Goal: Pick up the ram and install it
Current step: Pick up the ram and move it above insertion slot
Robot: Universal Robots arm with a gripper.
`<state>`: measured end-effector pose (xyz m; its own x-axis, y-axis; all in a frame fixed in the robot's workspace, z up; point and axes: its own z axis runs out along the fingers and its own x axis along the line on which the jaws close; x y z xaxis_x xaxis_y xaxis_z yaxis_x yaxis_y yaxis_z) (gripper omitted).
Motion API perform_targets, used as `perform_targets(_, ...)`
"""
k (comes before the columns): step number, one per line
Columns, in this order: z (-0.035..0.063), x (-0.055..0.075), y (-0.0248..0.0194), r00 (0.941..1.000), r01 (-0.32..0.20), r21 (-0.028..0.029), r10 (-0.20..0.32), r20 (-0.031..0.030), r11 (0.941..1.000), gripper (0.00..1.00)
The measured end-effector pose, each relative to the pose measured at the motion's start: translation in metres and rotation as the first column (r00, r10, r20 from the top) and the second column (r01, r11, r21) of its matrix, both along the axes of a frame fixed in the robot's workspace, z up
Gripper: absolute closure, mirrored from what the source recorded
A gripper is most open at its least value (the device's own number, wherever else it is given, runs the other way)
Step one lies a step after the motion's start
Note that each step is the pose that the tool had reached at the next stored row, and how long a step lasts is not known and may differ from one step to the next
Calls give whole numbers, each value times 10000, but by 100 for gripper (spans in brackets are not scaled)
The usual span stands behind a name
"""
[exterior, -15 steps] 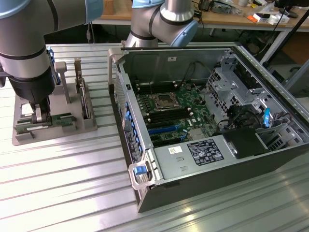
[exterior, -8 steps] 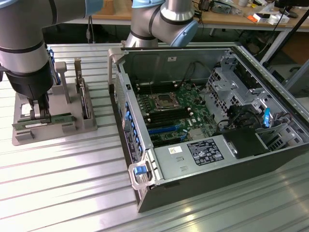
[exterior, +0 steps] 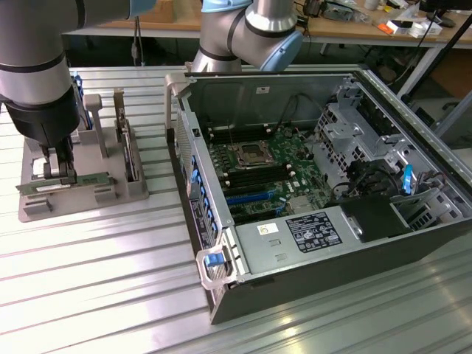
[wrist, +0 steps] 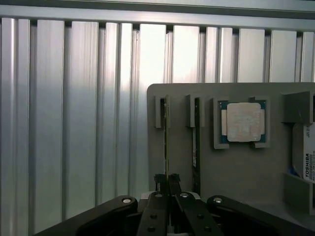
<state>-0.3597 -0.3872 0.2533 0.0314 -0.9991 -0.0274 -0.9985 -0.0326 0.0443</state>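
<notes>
- The gripper (wrist: 168, 181) has its jaws pinched together on the top edge of the ram (wrist: 166, 137). The ram is held on edge just above its slot of the grey tray (wrist: 206, 167).
- In the neighbouring slot a second ram stick (wrist: 196, 142) stands parallel, just beside the held one and close to one finger, but apart from it.
- Further along the tray a square silver CPU chip (wrist: 242, 121) lies flat in its pocket. Beyond it is a hard drive (wrist: 306, 160) with a white label.
- In the exterior view the gripper (exterior: 60, 169) sits low at the left of the frame. There the ram (exterior: 92, 179) shows as a thin green strip across the tray (exterior: 110, 199).
- The open computer case (exterior: 295, 280) takes the centre and right of that frame, well apart from the tray. Its side wall stands between the tray and the motherboard (exterior: 258, 173).
- Both rest on a ribbed metal table (exterior: 96, 280).
- The wrist view gives the pinch itself, while the exterior view gives the case.
</notes>
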Motion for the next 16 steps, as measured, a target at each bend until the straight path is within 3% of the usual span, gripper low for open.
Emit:
perform_targets(9, 100, 0, 0, 10000, 0, 0, 0, 0, 10000, 88)
perform_targets(16, 239, 0, 0, 10000, 0, 1, 0, 0, 10000, 88)
